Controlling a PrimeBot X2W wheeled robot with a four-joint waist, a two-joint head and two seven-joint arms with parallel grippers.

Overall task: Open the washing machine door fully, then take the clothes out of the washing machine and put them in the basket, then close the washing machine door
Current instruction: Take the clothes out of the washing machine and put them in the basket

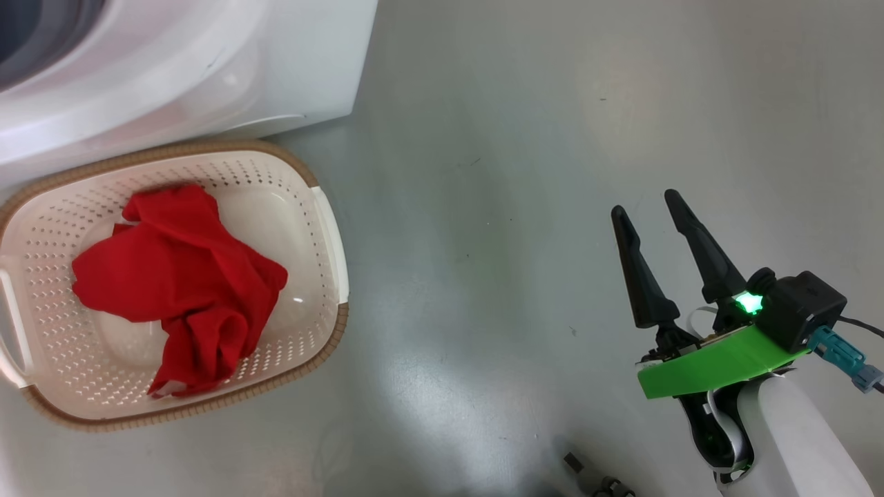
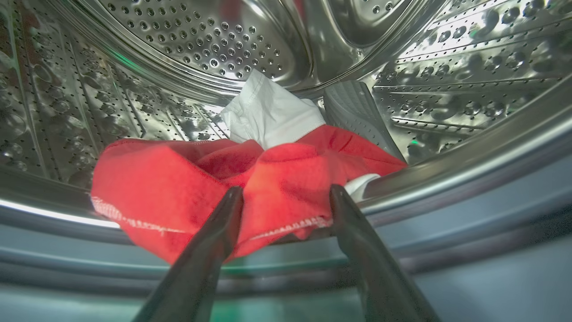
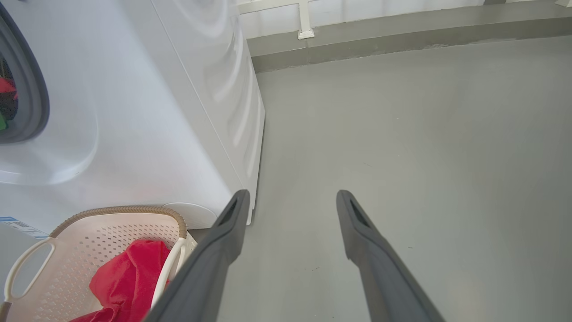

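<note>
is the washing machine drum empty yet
No, a red garment with white trim lies at the front lip of the steel drum, ahead of the open left claw.

Glossy grey floor [image 1: 525, 172], grey skirting [image 3: 402, 33], white wall [image 3: 380, 9] behind

Steel drum [image 2: 214, 49] shiny, perforated; clothes [image 2: 170, 188] soft red cloth; basket [image 1: 41, 235] matt cream plastic; floor [image 1: 525, 172] smooth, faintly glossy.

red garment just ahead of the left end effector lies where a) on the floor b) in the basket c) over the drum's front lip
c: the red garment drapes over the drum's front lip, just ahead of the open left end effector
</note>
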